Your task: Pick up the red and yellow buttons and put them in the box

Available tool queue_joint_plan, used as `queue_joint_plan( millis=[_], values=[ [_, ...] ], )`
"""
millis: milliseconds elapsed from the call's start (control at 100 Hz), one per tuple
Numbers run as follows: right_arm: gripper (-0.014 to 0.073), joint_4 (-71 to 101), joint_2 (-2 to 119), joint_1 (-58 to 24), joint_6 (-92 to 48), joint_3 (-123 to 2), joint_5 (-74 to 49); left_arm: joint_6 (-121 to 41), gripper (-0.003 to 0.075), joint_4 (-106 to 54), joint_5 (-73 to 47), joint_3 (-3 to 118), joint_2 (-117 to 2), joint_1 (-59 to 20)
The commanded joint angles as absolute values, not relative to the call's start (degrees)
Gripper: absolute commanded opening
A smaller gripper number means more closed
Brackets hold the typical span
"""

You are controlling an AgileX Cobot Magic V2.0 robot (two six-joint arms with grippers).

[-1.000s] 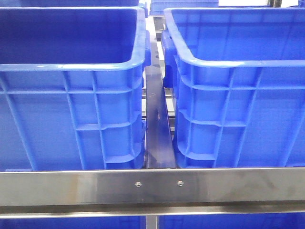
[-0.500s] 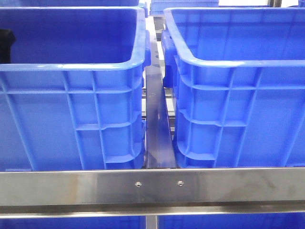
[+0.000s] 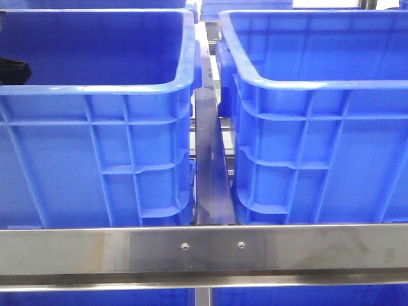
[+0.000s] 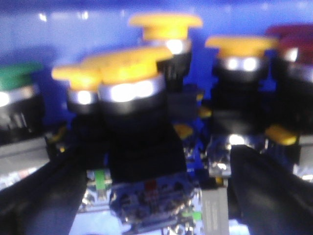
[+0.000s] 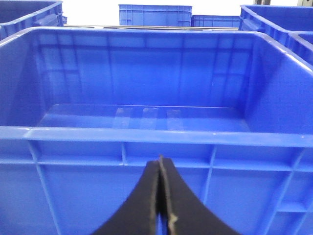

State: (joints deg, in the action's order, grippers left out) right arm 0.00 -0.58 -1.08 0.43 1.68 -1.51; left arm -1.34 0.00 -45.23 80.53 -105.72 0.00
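Yellow button [image 4: 128, 66] between spread left jaws; no legible writing.

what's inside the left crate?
Left wrist view shows yellow-capped buttons, red ones, a green one, left claw open around one. Front view: near wall hides them.

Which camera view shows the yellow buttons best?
The left wrist view: several yellow buttons fill it close up, though blurred, between the left gripper's fingers. The front view shows only crate walls and a dark bit of arm. The right wrist view shows an empty-looking crate, no buttons.
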Motion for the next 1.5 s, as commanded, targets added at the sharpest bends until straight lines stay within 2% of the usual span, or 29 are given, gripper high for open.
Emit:
queue_joint_plan(
  millis=[0,120,270,430,670,860,1230,1490],
  values=[
    [-0.0069,-0.5,-1.9,-1.2,0.3,0.7,2.9,-0.7,0.0548,0.0,-42.7,82.2,-103.1,-0.2],
    [-0.0069,-0.5,-1.9,-1.2,0.3,0.7,2.9,-0.7,0.0442,0.0,-42.8,82.2,-103.3,-0.2],
    [-0.0069,-0.5,-1.9,-1.2,0.3,0.7,2.9,-0.7,0.0251,0.0,-42.8,82.2,-103.3,-0.2],
    [-0.0069,-0.5,-1.9,-1.2,0.3,0.7,2.9,-0.7,0.0148,0.0,-42.7,82.2,-103.3,-0.2],
    [-0.0069,-0.5,-1.9,-1.2,0.3,0.7,2.9,-1.0,0.0146,0.0,-43.8,82.2,-100.7,-0.2],
    [-0.0069,-0.5,-1.9,-1.2,0.3,0.7,2.9,-10.1,0.0146,-4.5,-45.3,82.0,-96.1,-0.5],
    [-0.0069,-0.5,-1.9,-1.2,0.3,0.7,2.9,-43.1,0.0146,-35.3,-55.0,82.0,-90.5,-0.5],
    [-0.0069,-0.5,-1.9,-1.2,0.3,0.7,2.9,-60.2,0.0146,-55.6,-68.3,82.0,-90.5,-0.5]
  ],
)
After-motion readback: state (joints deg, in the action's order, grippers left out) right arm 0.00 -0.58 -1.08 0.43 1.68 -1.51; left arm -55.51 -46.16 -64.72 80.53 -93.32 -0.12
